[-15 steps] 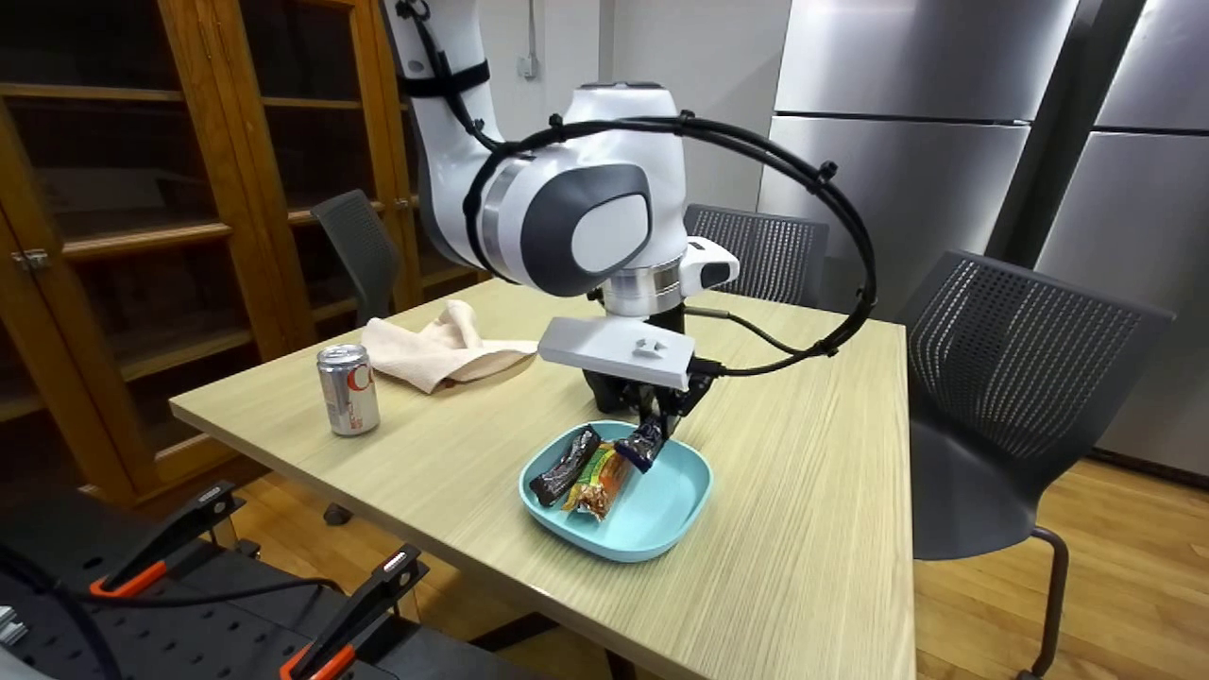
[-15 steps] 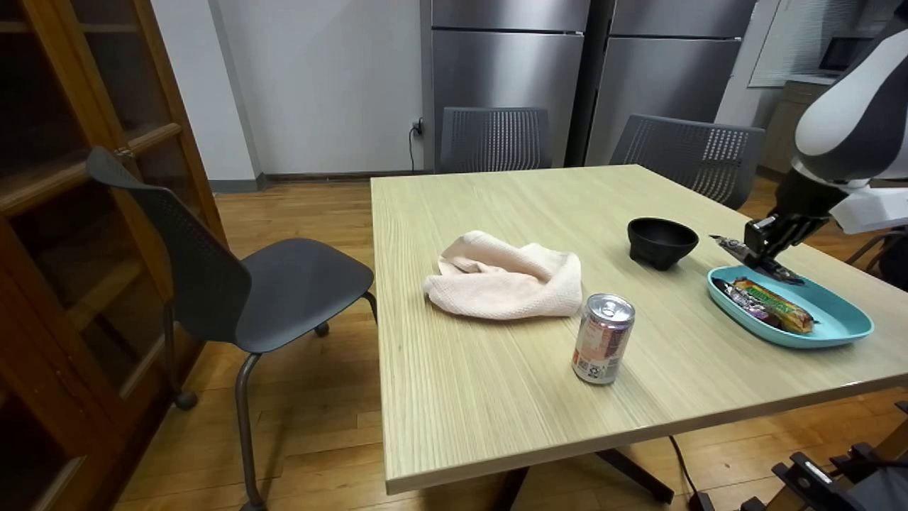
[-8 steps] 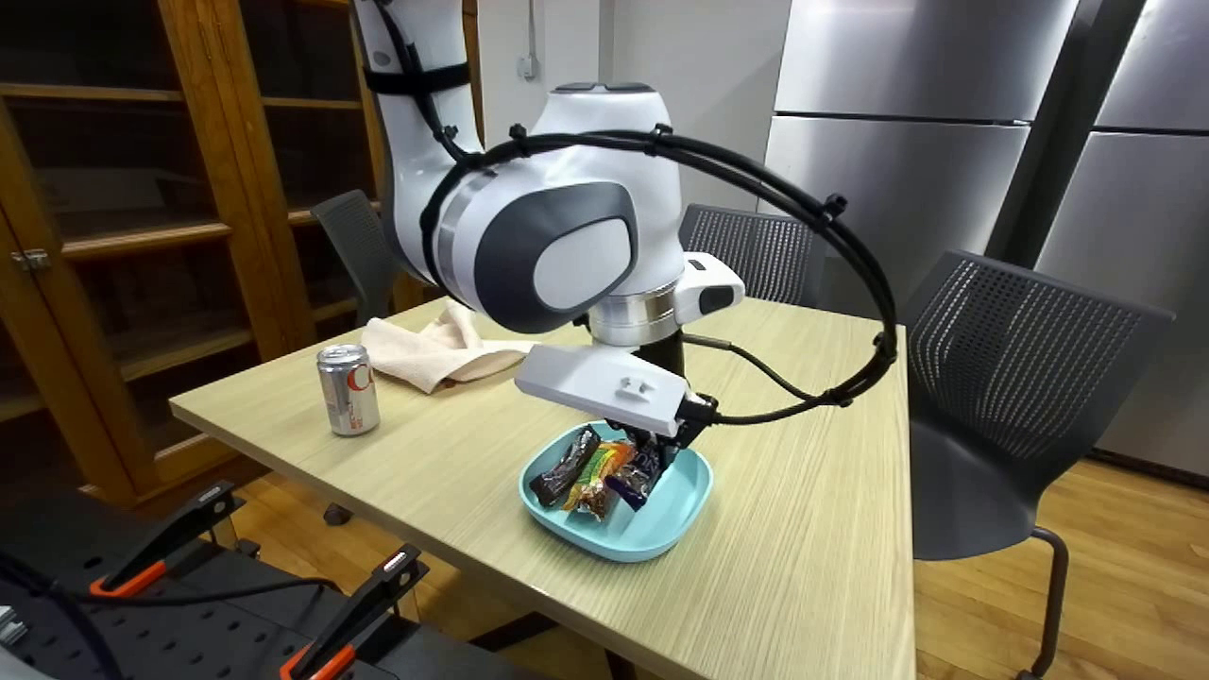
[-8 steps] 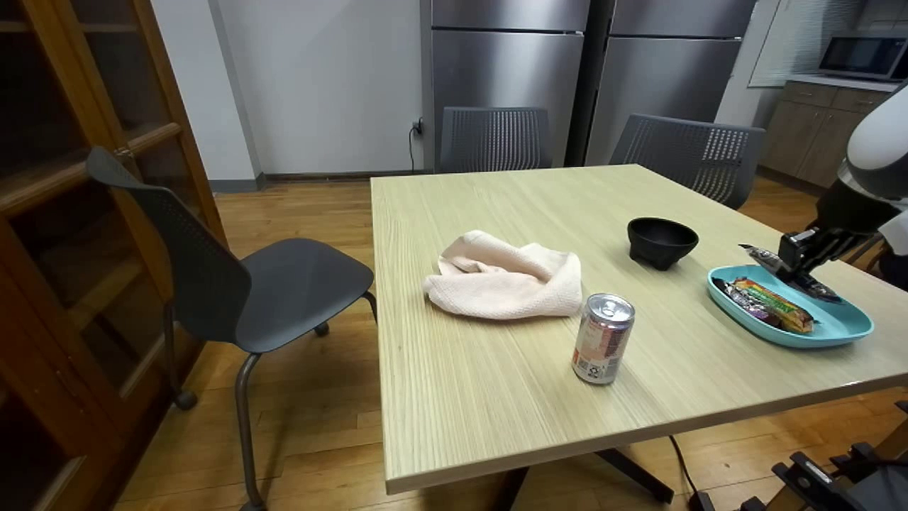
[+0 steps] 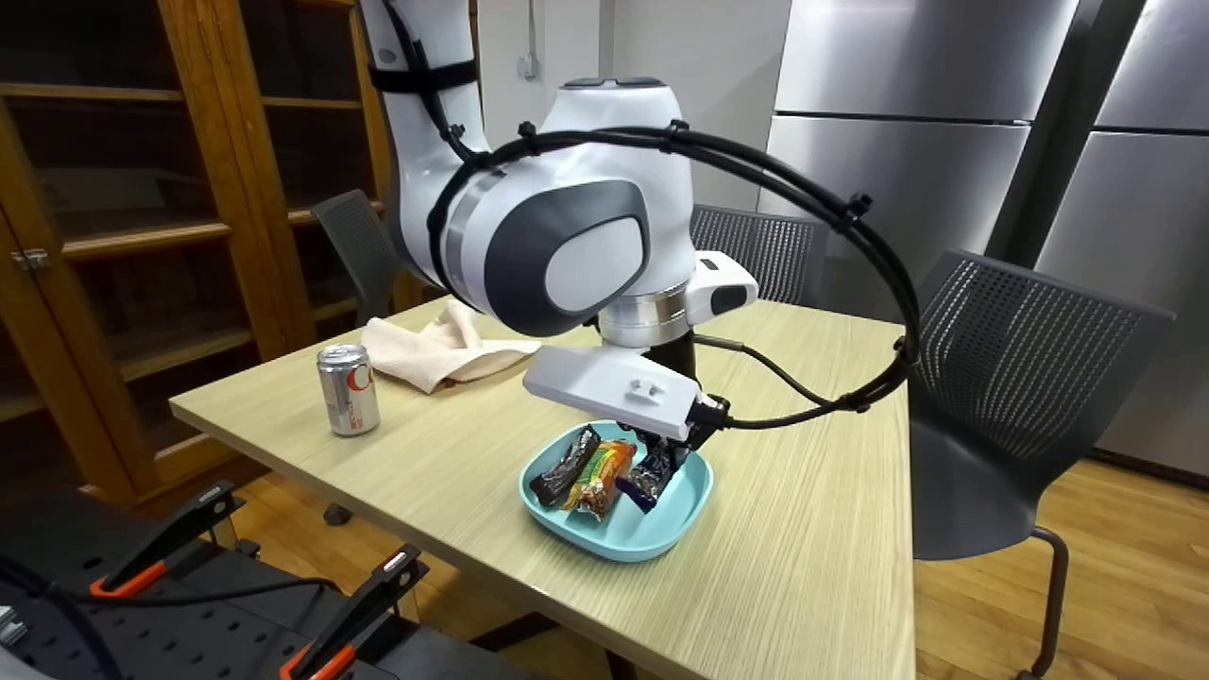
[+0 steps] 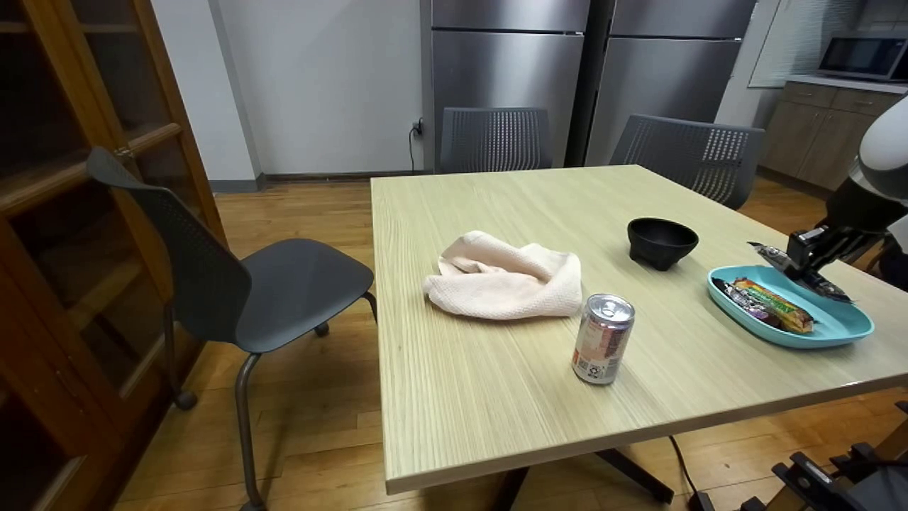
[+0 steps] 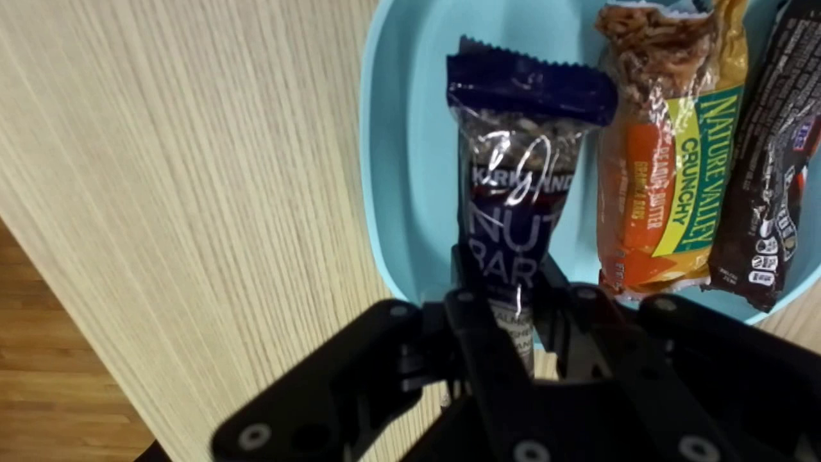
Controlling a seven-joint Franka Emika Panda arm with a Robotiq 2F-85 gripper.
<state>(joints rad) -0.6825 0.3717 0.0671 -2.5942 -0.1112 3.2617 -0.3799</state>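
A dark purple nut bar (image 7: 516, 192) with a clear window is pinched between the fingers of my gripper (image 7: 508, 269). In an exterior view the nut bar (image 6: 826, 284) slants over the blue tray (image 6: 837, 330), its far end sticking out beyond the rim. Whether its near end touches the tray I cannot tell. Inside the tray, an orange-and-green granola bar (image 7: 667, 186) lies to the right of the held bar in the wrist view. Past it is a dark brown wrapped bar (image 7: 763, 212). The arm partly covers the gripper in an exterior view, where the nut bar (image 5: 645, 480) shows below it.
A silver can (image 6: 603, 341) stands upright near the table's edge, beside a crumpled pale cloth (image 6: 504, 280). Behind the tray sits a black bowl (image 6: 660, 245), hidden by the arm in an exterior view. Grey chairs (image 5: 1020, 406) surround the table (image 5: 803, 529).
Over the last second my gripper has stayed at the same height over the tray with the nut bar, moving rightward in an exterior view. In the last half second it shifted only slightly. The other bars stayed put.
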